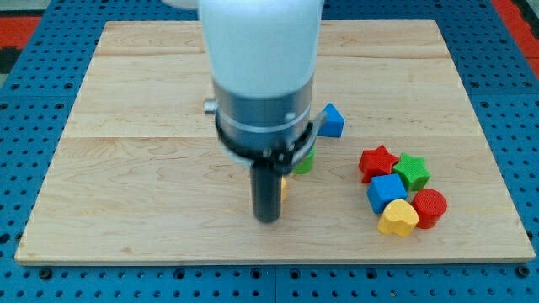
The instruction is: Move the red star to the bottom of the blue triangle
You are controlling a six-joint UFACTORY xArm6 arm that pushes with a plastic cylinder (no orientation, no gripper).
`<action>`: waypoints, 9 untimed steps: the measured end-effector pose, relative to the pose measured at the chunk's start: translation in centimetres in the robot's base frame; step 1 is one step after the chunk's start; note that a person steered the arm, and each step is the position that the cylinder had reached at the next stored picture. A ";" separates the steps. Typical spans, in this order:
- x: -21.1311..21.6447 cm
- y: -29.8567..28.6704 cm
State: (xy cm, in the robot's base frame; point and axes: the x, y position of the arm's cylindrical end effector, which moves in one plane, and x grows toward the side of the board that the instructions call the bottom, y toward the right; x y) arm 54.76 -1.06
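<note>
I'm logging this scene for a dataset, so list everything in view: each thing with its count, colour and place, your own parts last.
Board: one, pale wood, fills most of the view.
Pegboard: one, blue with holes, around the board.
Blue triangle: one, right of centre.
Red star: one, top left of the cluster at the view's right.
Green star: one, right of the red star.
Blue cube: one, below the red star.
Red cylinder: one, cluster's right edge.
Yellow heart: one, cluster's bottom.
Green block: one, mostly hidden behind my arm, shape unclear.
Yellow block: one, a sliver beside my rod.
Arm: one, white and grey, centre.
My tip: one, dark, left of all blocks.
</note>
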 end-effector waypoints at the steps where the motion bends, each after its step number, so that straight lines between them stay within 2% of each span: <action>1: -1.8 -2.1; 2: 4.0 -1.5; 3: 5.7 8.2; 4: 5.7 21.8; 5: 4.4 30.8; 6: -0.2 25.1; 8: -4.7 9.6; 9: -4.9 10.2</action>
State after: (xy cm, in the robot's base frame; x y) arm 49.91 9.16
